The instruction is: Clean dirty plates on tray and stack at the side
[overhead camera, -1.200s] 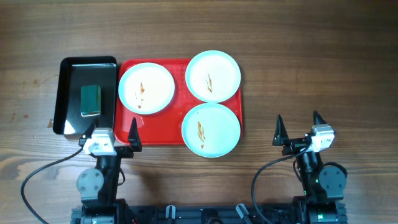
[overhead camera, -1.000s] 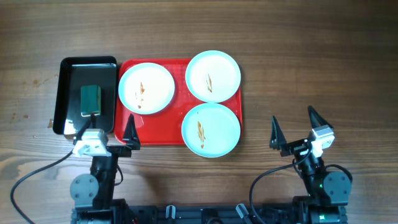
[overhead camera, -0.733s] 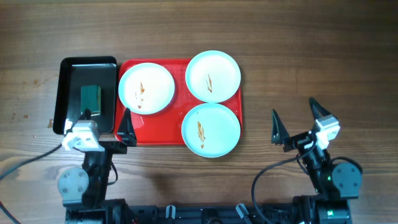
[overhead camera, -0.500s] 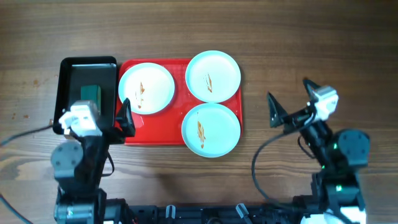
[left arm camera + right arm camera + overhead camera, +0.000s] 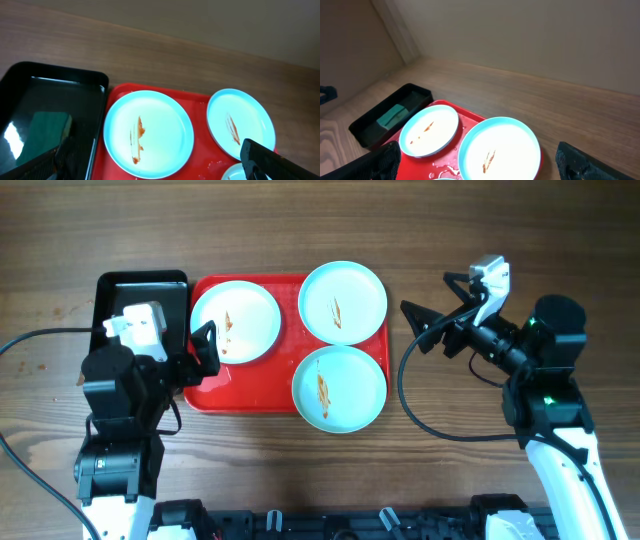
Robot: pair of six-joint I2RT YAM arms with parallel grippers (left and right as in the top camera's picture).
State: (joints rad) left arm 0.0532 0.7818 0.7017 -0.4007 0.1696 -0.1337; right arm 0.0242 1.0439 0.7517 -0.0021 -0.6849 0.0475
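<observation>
Three pale aqua plates lie on the red tray (image 5: 213, 392), each with a brown-orange smear: back left (image 5: 235, 321), back right (image 5: 343, 302) and front right (image 5: 339, 388). My left gripper (image 5: 170, 352) is open and empty, raised over the seam between the black tray and the red tray. In the left wrist view (image 5: 155, 155) it looks down on the back left plate (image 5: 148, 134) and the back right plate (image 5: 241, 122). My right gripper (image 5: 425, 291) is open and empty, raised beside the tray's right edge and facing left. The right wrist view (image 5: 480, 157) shows the back right plate (image 5: 499, 150) and the back left plate (image 5: 428, 131).
A glossy black tray (image 5: 112, 295) stands left of the red tray and holds a green sponge (image 5: 146, 338), which also shows in the left wrist view (image 5: 47, 125). Small wet patches lie on the red tray floor (image 5: 451, 161). Bare wooden table (image 5: 480, 240) surrounds both trays.
Both arms have risen from the table's front edge and moved toward the trays. The left gripper came over the trays' seam. The right gripper swung back and turned left toward the plates.
</observation>
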